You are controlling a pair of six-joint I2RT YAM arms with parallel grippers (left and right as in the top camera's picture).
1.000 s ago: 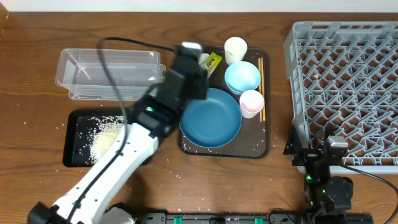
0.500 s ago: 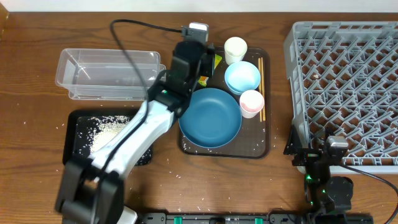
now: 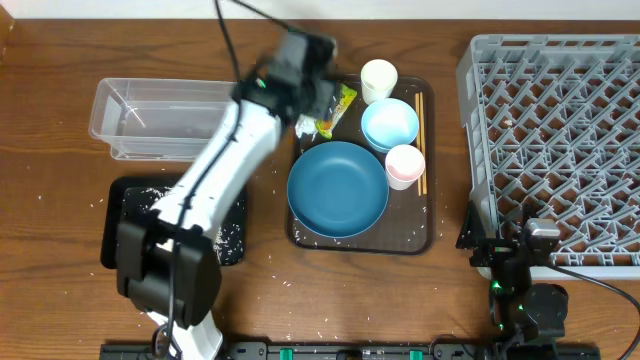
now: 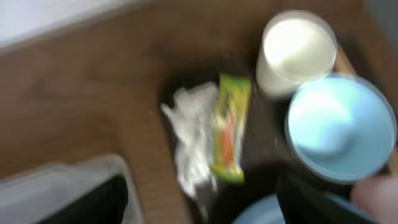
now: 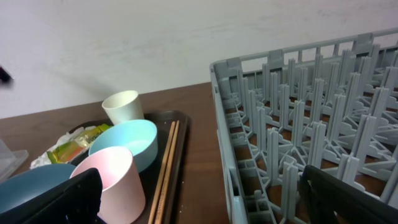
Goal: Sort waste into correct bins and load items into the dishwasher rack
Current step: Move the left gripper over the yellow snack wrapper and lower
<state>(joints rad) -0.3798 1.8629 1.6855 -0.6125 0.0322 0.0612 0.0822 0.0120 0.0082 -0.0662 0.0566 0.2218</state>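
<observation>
Left gripper (image 4: 205, 200) hangs over the far-left corner of the brown tray (image 3: 410, 237), fingers spread wide, holding nothing.

Wrist view, blurred: crumpled white tissue (image 4: 189, 140) touching a glossy green-yellow-orange wrapper (image 4: 229, 127), both on the tray beside a round white cup (image 4: 295, 50) and a light-blue bowl (image 4: 339, 127).

Overhead adds:
- smooth dark-blue dish (image 3: 338, 188), pink cup (image 3: 404, 165), thin wooden chopsticks (image 3: 420, 130) along the tray's right edge
- clear tub (image 3: 150, 120)
- black tray (image 3: 115, 245) holding loose rice (image 3: 148, 197)
- grey lattice rack (image 3: 560, 130), far right

Right gripper (image 5: 202, 200) agape, empty, low by the rack's near corner.

Since a second ago the left arm has swung toward the far edge, uncovering the tissue. Right arm unmoved.
</observation>
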